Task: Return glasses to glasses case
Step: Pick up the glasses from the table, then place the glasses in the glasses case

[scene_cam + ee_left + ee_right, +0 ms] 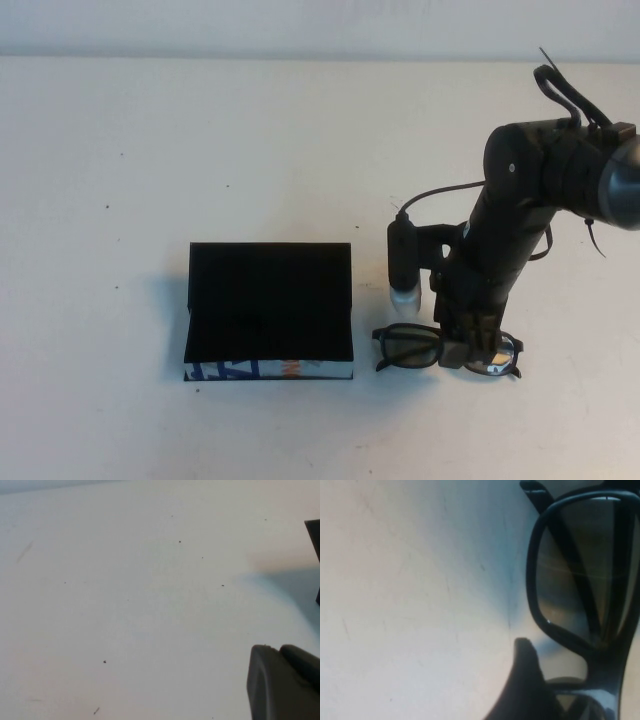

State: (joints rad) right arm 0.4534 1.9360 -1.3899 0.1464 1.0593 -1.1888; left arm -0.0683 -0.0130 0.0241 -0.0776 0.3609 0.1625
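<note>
The right gripper (468, 350) is reaching down onto the table (300, 150), its tip sitting right over the bridge of the glasses (410, 348). Its fingers are spread, not closed on the frame; in the right wrist view one dark fingertip (525, 690) is lying just beside the frame's rim.

The glasses (580, 580) are resting flat on the table directly beneath this gripper, one lens showing to its left and the other partly hidden under it. They are showing a thick black rectangular frame with rounded corners and grey-tinted lenses catching dim reflections, with folded temple arms visible through the glass.

The glasses case (270, 310) is standing open well to the left of the right gripper, apart from the glasses, showing a black lid and lining and a white front band with blue and orange marks.

The left gripper (285, 682) is appearing only as a dark corner in its own wrist view, over bare table; it is shut on nothing.
</note>
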